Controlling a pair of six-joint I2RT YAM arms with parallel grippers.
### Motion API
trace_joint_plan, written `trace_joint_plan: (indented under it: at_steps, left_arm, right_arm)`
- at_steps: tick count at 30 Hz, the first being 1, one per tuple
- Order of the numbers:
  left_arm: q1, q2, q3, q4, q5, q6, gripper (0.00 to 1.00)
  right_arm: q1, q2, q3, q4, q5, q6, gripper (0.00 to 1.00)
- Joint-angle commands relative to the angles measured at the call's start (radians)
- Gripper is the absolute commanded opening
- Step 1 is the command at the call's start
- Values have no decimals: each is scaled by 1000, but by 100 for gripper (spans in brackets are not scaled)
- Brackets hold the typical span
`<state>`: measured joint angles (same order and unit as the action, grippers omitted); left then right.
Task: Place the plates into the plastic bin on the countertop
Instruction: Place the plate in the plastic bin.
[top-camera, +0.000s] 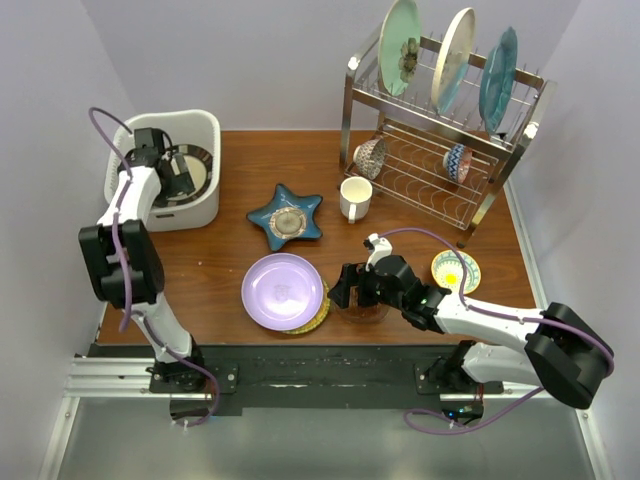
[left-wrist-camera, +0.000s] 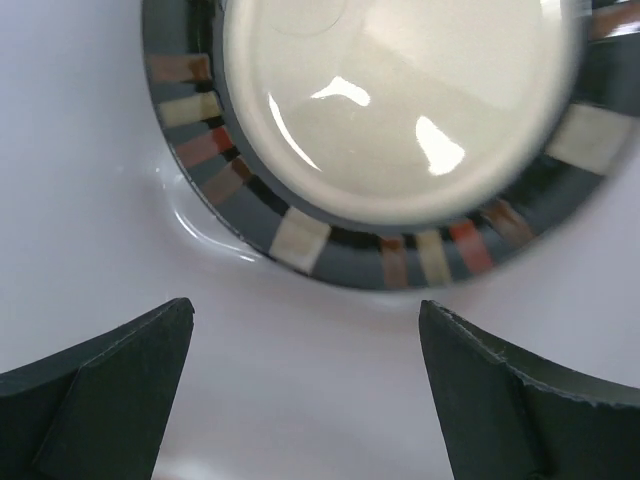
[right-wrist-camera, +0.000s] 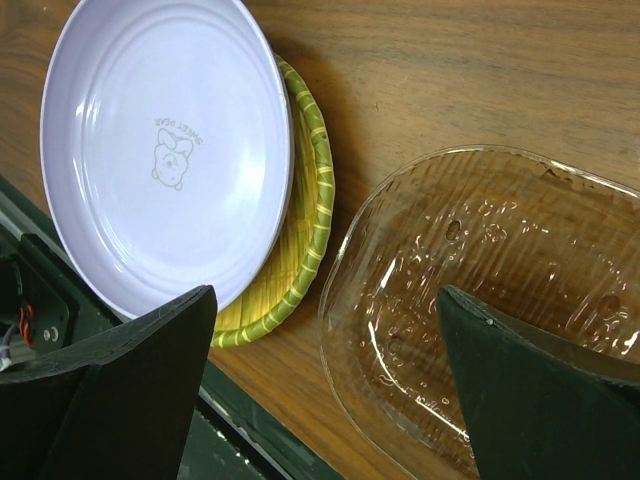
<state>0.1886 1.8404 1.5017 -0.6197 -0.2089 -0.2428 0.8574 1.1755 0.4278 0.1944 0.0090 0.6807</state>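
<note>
Here, left hand (left-wrist-camera: 305, 320), right hand (right-wrist-camera: 325, 300) wide open, empty; glass dish (right-wrist-camera: 490, 290) beside lavender plate (right-wrist-camera: 165, 150).

Black-rimmed plate (top-camera: 200, 166), seemingly flat, in white bin (top-camera: 211, 130)

Bright, even light is falling from above in the top view, keeping everything sharp. The dish rack (top-camera: 430, 170) is casting only soft shadows on the countertop (top-camera: 210, 265), and the walls are leaning outward near the frame edges.

Just beyond the dark left fingers (left-wrist-camera: 100, 400), the black-rimmed cream plate (left-wrist-camera: 400, 110) is throwing back two white glare spots, and its rim is smearing into blur. Around those fingers, the plastic bin (left-wrist-camera: 80, 150) is washing out to near-featureless white.

The right fingers (right-wrist-camera: 530, 400) are showing as underlit dark shapes. Between them, a clear glass dish (right-wrist-camera: 480, 250) is sparkling with small highlights. Beyond them, the lavender plate (right-wrist-camera: 170, 150) is glowing evenly, in focus.
</note>
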Motion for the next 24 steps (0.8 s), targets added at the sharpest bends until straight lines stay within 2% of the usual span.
trace_joint_plan:
  at_steps: [1,7,12,19,24]
  left_arm:
    - [-23,-200,-9,-8,37,-9,99]
    - [-57,-354,-5,5,98,-27,99]
    - [-84,-443,-21,11,203,-35,99]
    - [-121,-563,-150,169,451,-79,100]
    - [-208,-587,-193,195,456,-82,100]
  right_arm:
    - [5,-16,23,22,6,3,95]
    - [5,-5,26,28,9,0,95]
    - [5,15,29,36,6,2,95]
    - [5,36,43,39,5,5,95]
    - [5,36,42,40,5,3,95]
